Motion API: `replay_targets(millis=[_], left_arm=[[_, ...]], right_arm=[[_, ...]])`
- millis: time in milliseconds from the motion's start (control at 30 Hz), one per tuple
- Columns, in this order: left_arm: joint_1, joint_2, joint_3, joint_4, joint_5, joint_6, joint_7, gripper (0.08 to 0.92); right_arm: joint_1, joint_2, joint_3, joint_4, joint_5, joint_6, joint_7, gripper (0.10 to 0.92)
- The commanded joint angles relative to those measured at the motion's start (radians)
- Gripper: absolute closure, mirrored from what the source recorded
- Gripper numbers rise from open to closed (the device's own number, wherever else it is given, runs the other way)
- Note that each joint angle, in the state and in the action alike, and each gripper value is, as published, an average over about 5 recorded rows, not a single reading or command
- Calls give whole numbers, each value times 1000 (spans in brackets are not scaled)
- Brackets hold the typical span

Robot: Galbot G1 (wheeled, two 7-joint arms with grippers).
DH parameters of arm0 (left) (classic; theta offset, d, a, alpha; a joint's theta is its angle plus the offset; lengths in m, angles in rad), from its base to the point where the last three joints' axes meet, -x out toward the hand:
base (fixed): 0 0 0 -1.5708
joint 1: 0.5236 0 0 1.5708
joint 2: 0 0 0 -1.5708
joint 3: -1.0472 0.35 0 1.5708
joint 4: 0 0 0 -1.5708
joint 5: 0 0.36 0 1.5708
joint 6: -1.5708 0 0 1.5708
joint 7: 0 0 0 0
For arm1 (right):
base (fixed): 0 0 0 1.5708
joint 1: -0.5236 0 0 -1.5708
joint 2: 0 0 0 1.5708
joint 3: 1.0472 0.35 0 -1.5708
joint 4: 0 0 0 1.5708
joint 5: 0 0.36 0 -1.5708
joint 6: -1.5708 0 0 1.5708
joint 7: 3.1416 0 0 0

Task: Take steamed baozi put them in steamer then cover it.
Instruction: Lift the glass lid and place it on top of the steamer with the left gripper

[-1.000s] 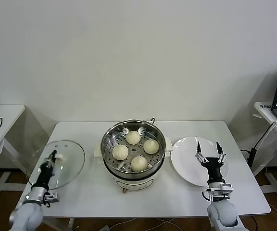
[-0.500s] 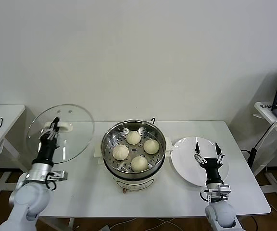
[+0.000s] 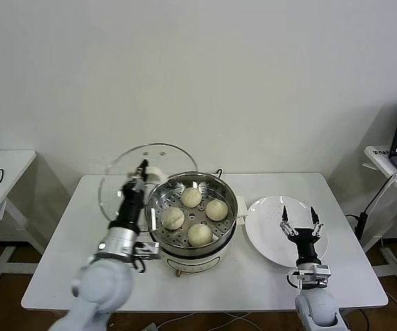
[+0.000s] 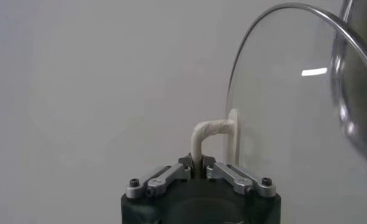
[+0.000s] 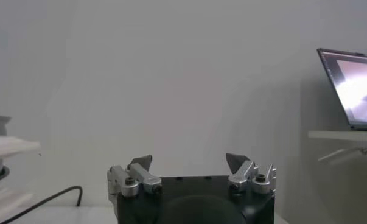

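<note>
Four steamed baozi (image 3: pixel 194 214) sit on the steamer (image 3: pixel 191 219) tray, mid-bench. Within a second the left tool (image 3: pixel 142 174), pinching the cover (image 3: pixel 135 181) by its white handle, has swung it from the bench's far left edge to the steamer's left rim, held upright. Loading looks finished; only lowering remains. Right tool (image 3: pixel 300 223) hovers spread over the white plate (image 3: pixel 267 234).

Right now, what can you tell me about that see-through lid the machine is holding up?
The cover is a round disc of clear glass with a thin metal rim and a white looped handle at its centre. The left gripper is shut on that handle, holding the lid up on edge, nearly vertical, in the air just left of the steamer. It is not yet on the pot, and nothing else touches it.
</note>
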Motion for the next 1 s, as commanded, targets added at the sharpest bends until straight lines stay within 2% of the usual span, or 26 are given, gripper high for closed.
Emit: replay_targets(millis=[33, 533, 1000], left_arm=[[-87, -163, 245, 85, 174, 142, 149, 811], [-99, -270, 264, 231, 292, 164, 148, 811], [-96, -306, 229, 294, 358, 138, 127, 811]], right_arm=[[5, 11, 7, -13, -13, -3, 1, 203], [10, 25, 16, -30, -32, -3, 1, 203], [21, 29, 17, -44, -37, -2, 1, 203]])
